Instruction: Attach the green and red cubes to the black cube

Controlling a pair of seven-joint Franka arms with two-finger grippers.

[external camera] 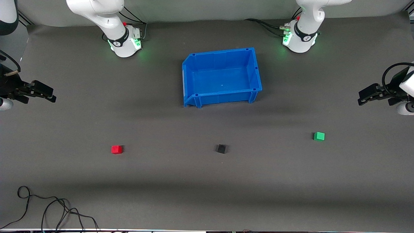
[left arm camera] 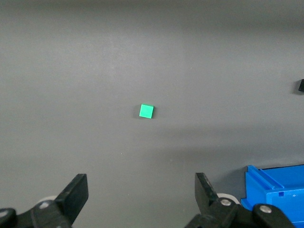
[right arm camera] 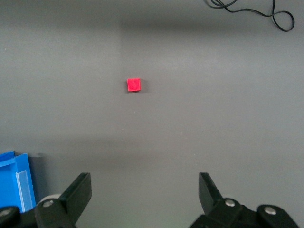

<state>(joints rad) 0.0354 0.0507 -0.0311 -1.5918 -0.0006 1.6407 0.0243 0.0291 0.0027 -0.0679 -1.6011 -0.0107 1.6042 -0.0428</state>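
Observation:
The red cube (external camera: pixel 117 149), the black cube (external camera: pixel 221 148) and the green cube (external camera: pixel 319 136) lie apart in a row on the dark mat, the black one between the two others. My left gripper (external camera: pixel 363 98) is open and empty, up over the mat at the left arm's end. Its wrist view shows the green cube (left arm camera: pixel 146 111) well ahead of its open gripper (left arm camera: pixel 141 191), with the black cube (left arm camera: pixel 301 85) at the frame edge. My right gripper (external camera: pixel 51 96) is open and empty over the right arm's end. Its wrist view shows the red cube (right arm camera: pixel 134 84) ahead of its open gripper (right arm camera: pixel 145 190).
A blue bin (external camera: pixel 255 69) stands empty farther from the front camera than the cubes, between the two arm bases. It also shows in the left wrist view (left arm camera: pixel 273 187) and the right wrist view (right arm camera: pixel 14 178). A black cable (external camera: pixel 48 207) lies by the near edge.

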